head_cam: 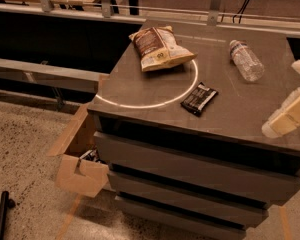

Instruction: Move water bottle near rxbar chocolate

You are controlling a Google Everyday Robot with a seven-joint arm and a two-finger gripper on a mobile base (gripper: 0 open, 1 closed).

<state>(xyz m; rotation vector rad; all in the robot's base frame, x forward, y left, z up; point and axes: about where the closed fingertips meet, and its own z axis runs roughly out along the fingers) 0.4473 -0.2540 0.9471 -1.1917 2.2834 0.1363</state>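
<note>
Firstly, lower left of the frame: an open cardboard box (pixel 80 170) on the speckled floor, against the drawer cabinet (pixel 190 169). Upper centre-left, on the cabinet top: a puffy chip bag (pixel 160 49), lying across a pale ring (pixel 121 104) marked on the surface. Centre: rxbar chocolate (pixel 199 99), flat, black wrapper, just outside the ring's right arc. Upper right: water bottle (pixel 246 61), clear, ribbed, on its side, cap toward the upper left, well apart from the bar with bare surface between. Right edge: gripper (pixel 285 96), pale fingers spread, nothing between them, hovering below and right of the bottle. Handling, by judgement: the bottle is probably light, thin-walled and smooth; lying down, it may roll if nudged. Best hold looks to be across the ribbed mid-body, where the grooves give purchase, not the tapered neck. Room: open surface on the bar's right and lower sides; the front edge is near the bar, so place the bottle short of it.
</note>
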